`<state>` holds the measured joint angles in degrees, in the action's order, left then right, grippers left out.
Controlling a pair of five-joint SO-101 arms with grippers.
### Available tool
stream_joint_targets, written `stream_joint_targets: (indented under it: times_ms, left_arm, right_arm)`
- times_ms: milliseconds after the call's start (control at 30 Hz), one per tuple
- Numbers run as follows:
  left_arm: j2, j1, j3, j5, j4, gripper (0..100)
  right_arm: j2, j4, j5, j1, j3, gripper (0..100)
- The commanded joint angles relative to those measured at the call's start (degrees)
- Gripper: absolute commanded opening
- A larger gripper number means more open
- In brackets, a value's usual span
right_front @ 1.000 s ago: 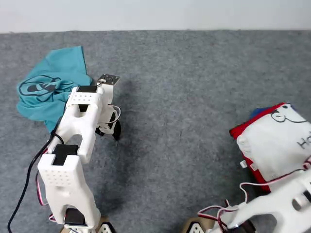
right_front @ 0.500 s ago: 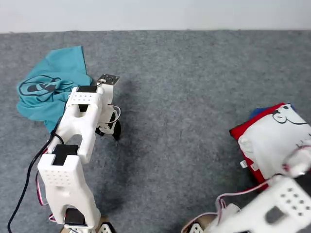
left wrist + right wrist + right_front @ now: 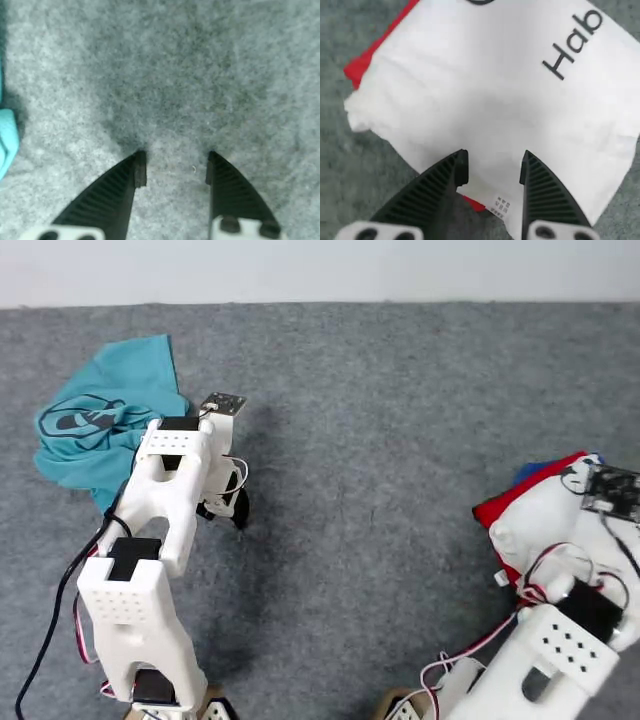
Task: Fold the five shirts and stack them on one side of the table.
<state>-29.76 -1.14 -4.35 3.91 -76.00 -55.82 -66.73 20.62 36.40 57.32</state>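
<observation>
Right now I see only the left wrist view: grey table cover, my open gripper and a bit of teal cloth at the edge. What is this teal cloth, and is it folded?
Observer: It is a teal shirt, crumpled and not folded, in the far left corner of the table as the high view shows it.
Operator: Where is the folded stack?
Observer: On the opposite side, near the right edge: a white shirt lies on top of a red shirt, with some blue cloth showing beneath.
Operator: Is the other arm holding something?
Observer: No. The right gripper is above the white shirt, open, with nothing between its jaws.
</observation>
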Motion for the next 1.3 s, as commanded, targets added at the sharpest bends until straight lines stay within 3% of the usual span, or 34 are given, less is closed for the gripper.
stream_joint_targets:
  times_ms: [0, 267, 500, 700, 800, 933, 1133, 1267]
  left_arm:
    - [-0.2, -0.1, -1.5, -0.4, 1.2, 19]
    - [-0.2, -0.1, -1.5, -0.3, 1.2, 19]
    - [0.5, 0.2, -0.8, -0.3, 1.1, 19]
    - [10.9, 3.3, 13.9, -0.1, -20.2, 19]
    - [16.7, -1.6, 19.5, -0.1, -22.4, 19]
    - [19.7, -14.6, 20.2, -0.1, -20.4, 19]
    - [17.9, -35.1, 19.7, -0.5, -5.3, 20]
    - [8.9, -39.0, 20.1, -0.5, 4.2, 21]
  right_arm:
    - [0.0, 0.6, 5.0, -0.8, 3.2, 17.6]
    - [-0.5, 0.6, 9.3, -0.7, 6.7, 17.6]
    - [-0.5, -10.4, 4.5, -0.6, -14.4, 17.7]
    - [0.1, -10.0, 4.5, 6.2, -27.0, 17.7]
    - [0.1, -7.6, 4.5, 8.9, -26.3, 17.7]
    - [0.1, -7.4, 4.9, 10.6, -23.5, 17.7]
    - [0.0, -7.4, 4.9, 10.5, -22.0, 17.7]
    - [-0.2, -7.5, 4.7, 10.5, -22.0, 17.7]
